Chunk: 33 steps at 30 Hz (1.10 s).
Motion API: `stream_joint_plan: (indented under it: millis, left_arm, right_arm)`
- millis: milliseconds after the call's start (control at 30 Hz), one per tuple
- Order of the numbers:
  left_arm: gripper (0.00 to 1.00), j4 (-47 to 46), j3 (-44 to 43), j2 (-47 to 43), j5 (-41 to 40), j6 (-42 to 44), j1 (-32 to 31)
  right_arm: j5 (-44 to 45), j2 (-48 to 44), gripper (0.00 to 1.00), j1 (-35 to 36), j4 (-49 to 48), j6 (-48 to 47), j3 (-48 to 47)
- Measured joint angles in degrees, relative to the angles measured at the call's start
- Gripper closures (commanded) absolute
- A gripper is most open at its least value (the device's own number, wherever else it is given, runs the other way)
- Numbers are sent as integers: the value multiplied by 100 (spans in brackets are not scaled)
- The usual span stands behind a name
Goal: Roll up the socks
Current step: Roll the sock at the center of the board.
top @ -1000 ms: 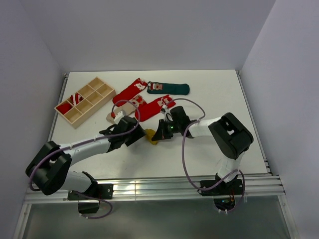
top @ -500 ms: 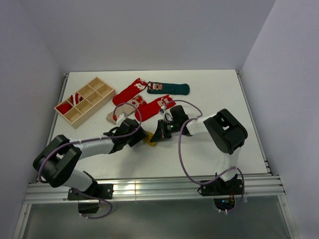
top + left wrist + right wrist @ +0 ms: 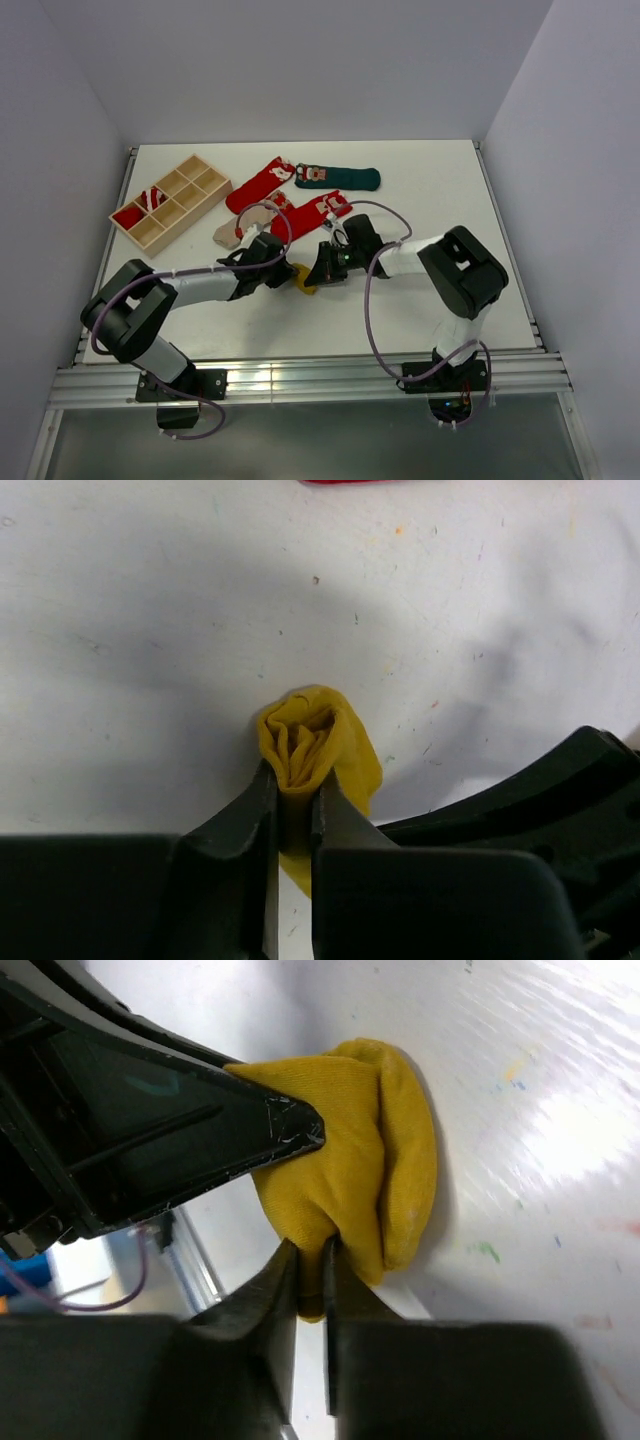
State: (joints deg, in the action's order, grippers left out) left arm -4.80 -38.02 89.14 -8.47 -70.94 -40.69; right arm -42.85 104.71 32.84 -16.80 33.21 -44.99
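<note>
A mustard yellow sock (image 3: 303, 277) lies bunched into a roll on the white table (image 3: 420, 200) between my two grippers. In the left wrist view the roll (image 3: 318, 738) is squeezed between the jaws of my left gripper (image 3: 293, 792), which is shut on it. From the other side my right gripper (image 3: 310, 1252) pinches a fold of the same sock (image 3: 365, 1150). Seen from above, the left gripper (image 3: 284, 271) and right gripper (image 3: 318, 270) almost touch. Behind them lie a red sock (image 3: 258, 183), a dark green sock (image 3: 338, 178), another red sock (image 3: 310, 215) and a beige sock (image 3: 234, 229).
A wooden compartment tray (image 3: 196, 178) stands at the back left, with a red-and-white striped sock (image 3: 150, 199) in it. The left gripper's finger (image 3: 150, 1110) fills the upper left of the right wrist view. White walls enclose the table.
My left gripper has slid right onto the yellow sock and closed on it. The right gripper has stayed pinched on the sock, hardly moving.
</note>
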Motion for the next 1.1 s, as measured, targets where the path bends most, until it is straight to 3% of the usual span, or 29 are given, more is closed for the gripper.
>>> stream_joint_plan:
  millis: [67,167,333,500,700,1100]
  left_arm:
    - [99,96,-72,28,57,24,-13]
    - [100,291,-212,83,116,120,-15]
    - [100,688,-511,210,138,348,-15]
    - [100,986,-745,306,186,540,-11]
    - [100,1220,-962,424,275,748,2]
    - [100,1287,-1084,516,422,946,28]
  right_arm:
    - [337,-289,66,76,83,-116,138]
    - [1104,-833,54,302,396,-398,280]
    - [2946,-1742,43,977,988,-1005,404]
    - [4553,-2308,40,1888,1082,-1659,444]
    - [5834,-2262,39,2769,1069,-2380,431]
    - [6964,-1062,40,3425,1036,-3211,-7]
